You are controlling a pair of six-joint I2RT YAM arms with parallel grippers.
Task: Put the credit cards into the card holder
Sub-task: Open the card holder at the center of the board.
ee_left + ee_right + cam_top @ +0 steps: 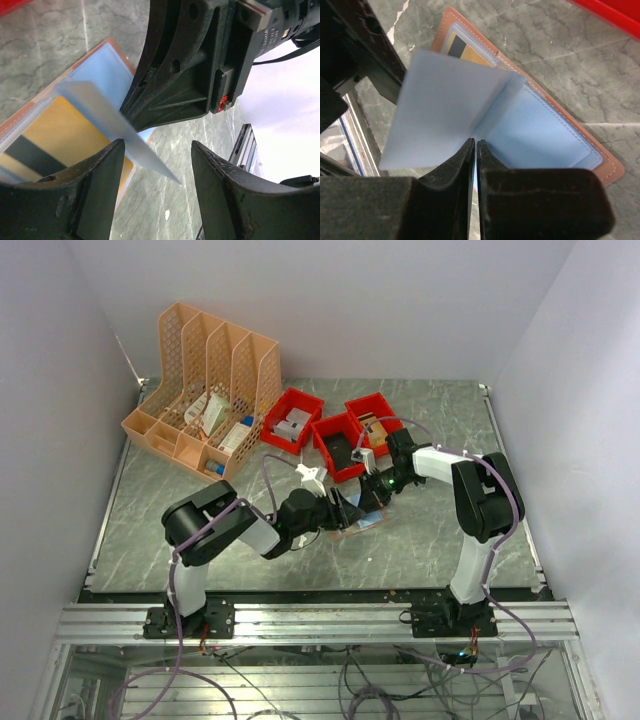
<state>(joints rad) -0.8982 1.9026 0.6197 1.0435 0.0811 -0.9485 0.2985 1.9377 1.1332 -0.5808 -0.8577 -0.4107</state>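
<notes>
The card holder lies open on the table, salmon-brown at the rim and blue inside; it also shows in the top view and the left wrist view. A yellow credit card with a black stripe sits in one of its pockets, also seen in the left wrist view. My right gripper is shut, with nothing between its fingers, against a translucent blue inner sleeve and holds it raised. My left gripper is open just beside the holder, and the sleeve's corner reaches between its fingers.
An orange lattice file rack stands at the back left. Three red bins sit just behind the grippers, and one bin's edge shows in the right wrist view. The two grippers are very close together mid-table.
</notes>
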